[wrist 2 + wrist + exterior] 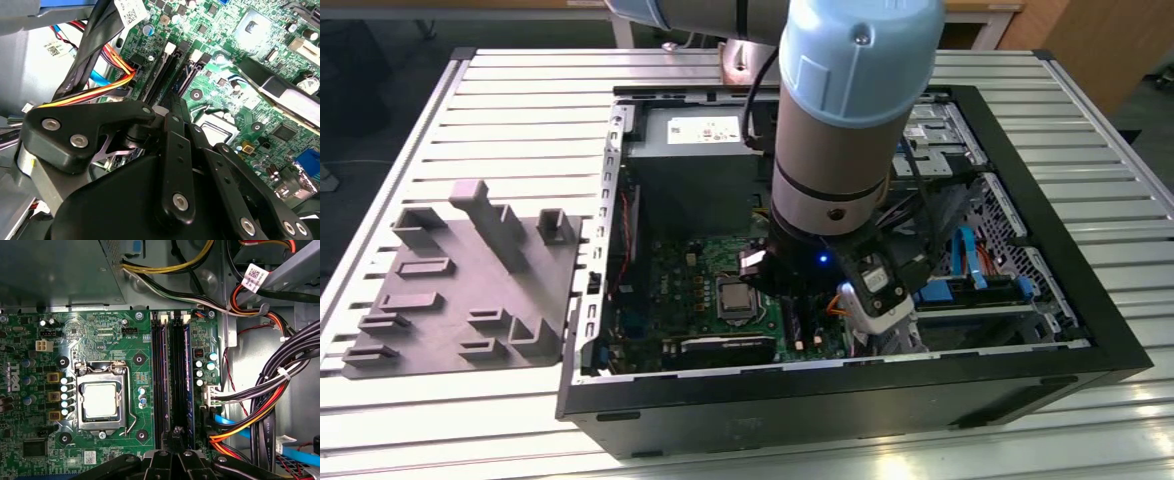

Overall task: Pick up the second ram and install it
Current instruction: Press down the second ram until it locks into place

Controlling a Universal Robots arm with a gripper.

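In the exterior view my arm (841, 150) reaches down into the open computer case (1067, 330), over the green motherboard (680, 275). In the first wrist view the long black memory slots (177, 375) run beside the processor socket (102, 400). Two dark bluish strips stand on edge in them: one (189, 390) looks like the second ram, the other (159, 390) a similar stick. I cannot tell them apart for sure. My gripper (177, 434) hovers at the slots' near end, fingers drawn together, with nothing visible between them. The second wrist view shows the gripper (170, 100) linkage pointing at the same slots (162, 70).
Bundled power and data cables (265, 405) hang close beside the slots. The power supply (694, 130) fills the case's far end, and drive bays (987, 280) lie at the exterior view's right. A grey holder fixture (467, 280) sits on the slatted table outside the case.
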